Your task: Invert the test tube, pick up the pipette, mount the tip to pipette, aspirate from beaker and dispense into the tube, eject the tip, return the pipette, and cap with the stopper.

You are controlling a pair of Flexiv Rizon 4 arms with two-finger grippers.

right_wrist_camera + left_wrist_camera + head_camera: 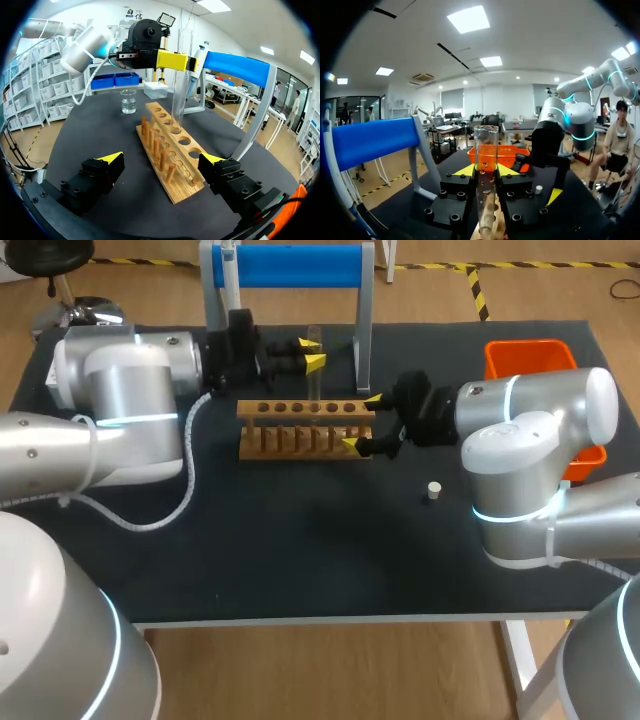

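test tube (486,145) is thin clear glass: light, slick, brittle. best held on the body with a moderate squeeze, never at the rim. left pincer (485,171) is pinching it on the upper body. tube is upright, mouth up, lower end at a hole of the wooden rack (300,430); seated or just above, can't tell. left arm reaches in level from the side. right pincer (361,422) is spread wide around the rack's end, also level. stopper (433,490) sits on the bench (300,560).
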